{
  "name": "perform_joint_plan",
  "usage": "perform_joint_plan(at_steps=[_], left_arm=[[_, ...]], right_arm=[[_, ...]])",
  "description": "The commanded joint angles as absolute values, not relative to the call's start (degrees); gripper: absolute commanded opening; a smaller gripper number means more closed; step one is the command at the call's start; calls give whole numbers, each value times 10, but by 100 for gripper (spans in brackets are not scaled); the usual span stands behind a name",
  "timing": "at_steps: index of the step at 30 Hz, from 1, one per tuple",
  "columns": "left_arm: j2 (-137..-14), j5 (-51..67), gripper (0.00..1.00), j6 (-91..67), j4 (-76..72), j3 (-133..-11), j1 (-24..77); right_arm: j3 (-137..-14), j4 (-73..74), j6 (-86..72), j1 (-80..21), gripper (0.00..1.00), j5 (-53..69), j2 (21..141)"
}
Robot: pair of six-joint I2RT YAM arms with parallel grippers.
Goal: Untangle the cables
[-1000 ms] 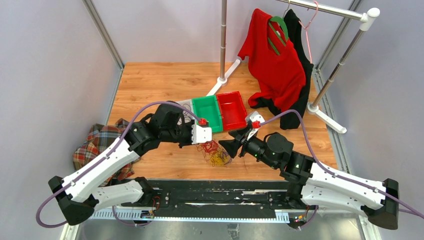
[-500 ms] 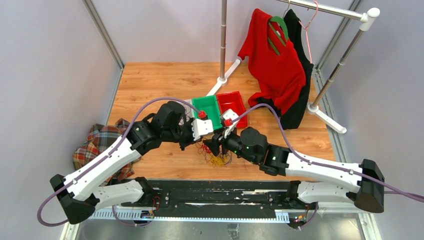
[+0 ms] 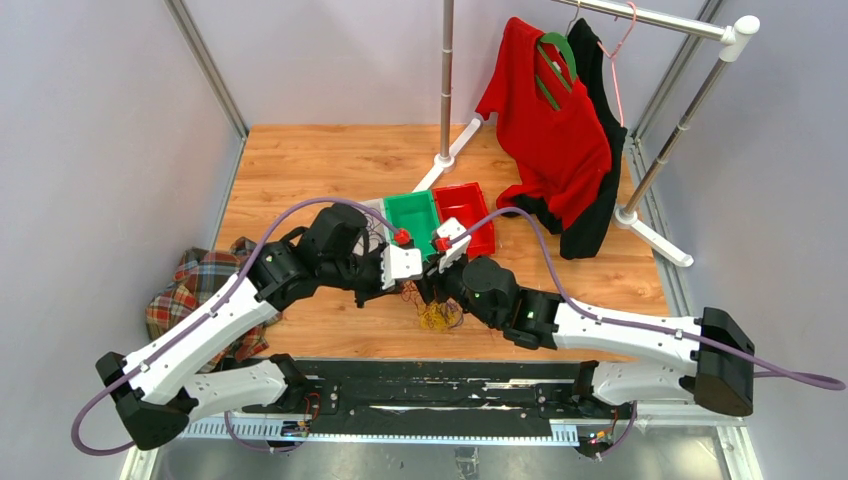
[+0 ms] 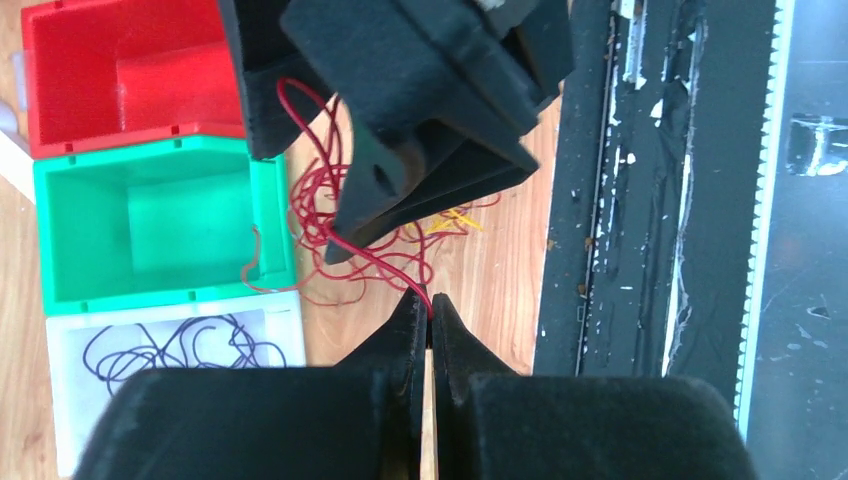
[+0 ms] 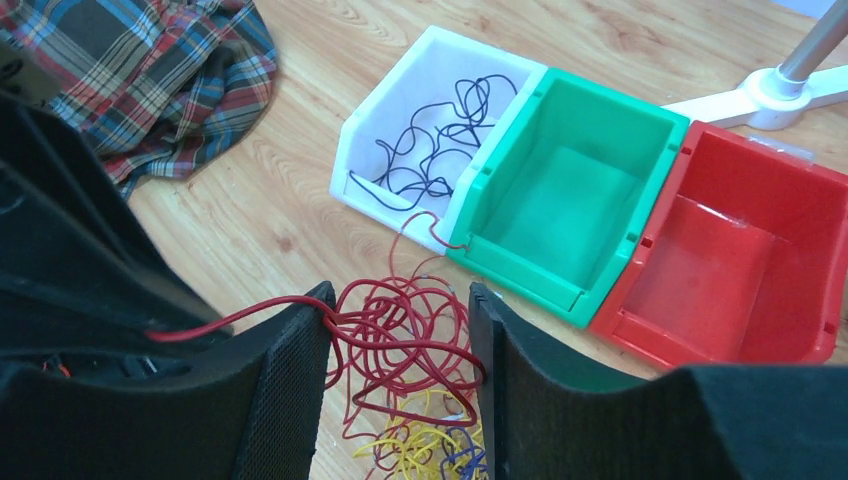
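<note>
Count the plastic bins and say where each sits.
3, in one row: white bin leftmost, holding dark cables; green bin in the middle; red bin rightmost.

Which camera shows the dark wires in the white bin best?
The right wrist view: the white bin sits whole and open, dark wires looping inside. The left wrist view shows the bin partly covered; the top view hides most behind the left arm.

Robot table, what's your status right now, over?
Left gripper shut on red cable. Right gripper open, straddling the tangle. One strand hooked over the green bin.
</note>
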State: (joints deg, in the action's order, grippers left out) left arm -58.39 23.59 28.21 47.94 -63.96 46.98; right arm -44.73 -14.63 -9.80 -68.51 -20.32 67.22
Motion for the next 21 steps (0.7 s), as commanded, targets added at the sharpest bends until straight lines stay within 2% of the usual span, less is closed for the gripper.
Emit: perform_joint_plan(at_steps=[1,11,21], left_arm=[[-580,298,0,301,505,-670,474],[-620,341,0,316,558,-729,474],[-656,411,0,283,620,-874,474]], right_arm=[[-457,-195,-76,-695,52,-274,687],[-439,-295,-83,-719,54,-333,731],[-381,-322,-143,-703,51,-350,795]])
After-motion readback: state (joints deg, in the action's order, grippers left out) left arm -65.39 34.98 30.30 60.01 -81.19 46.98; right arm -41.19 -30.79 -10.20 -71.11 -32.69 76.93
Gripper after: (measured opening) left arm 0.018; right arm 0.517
